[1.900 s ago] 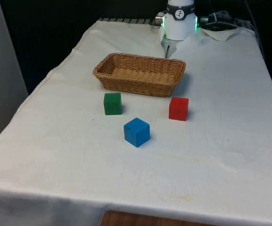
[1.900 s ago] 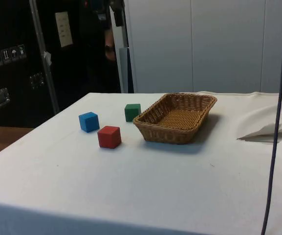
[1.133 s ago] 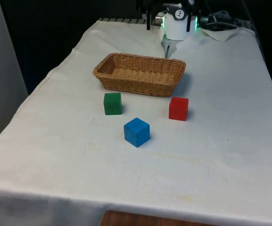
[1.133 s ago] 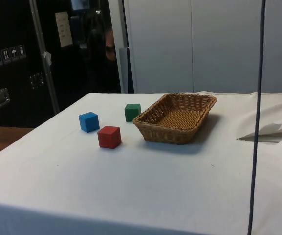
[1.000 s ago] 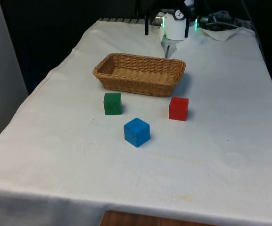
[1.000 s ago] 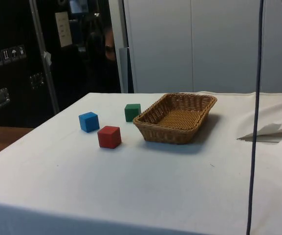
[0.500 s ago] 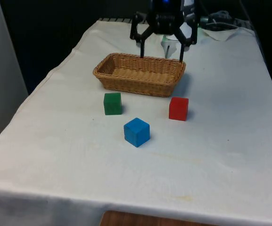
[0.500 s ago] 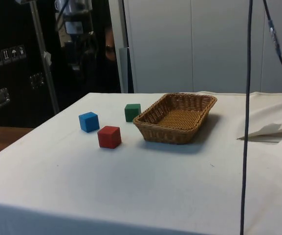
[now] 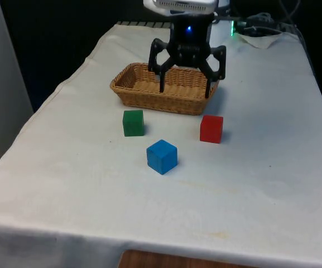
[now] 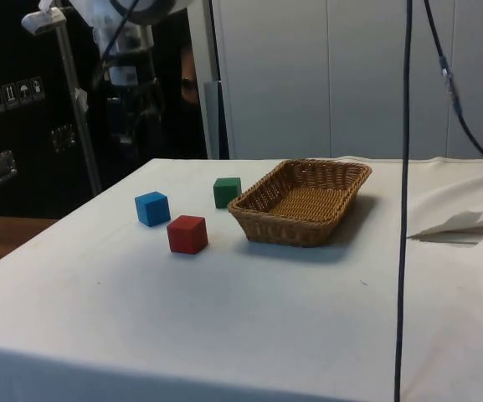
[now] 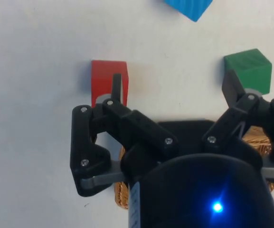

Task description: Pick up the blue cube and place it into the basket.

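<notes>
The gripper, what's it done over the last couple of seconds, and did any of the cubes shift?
The gripper has come forward and down from the table's far end and now hangs open high above the cubes, holding nothing. The blue cube, red cube, green cube and basket have not moved.

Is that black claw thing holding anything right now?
No. The end effector hangs open and empty above the cubes, and the blue cube lies untouched on the white cloth.
</notes>
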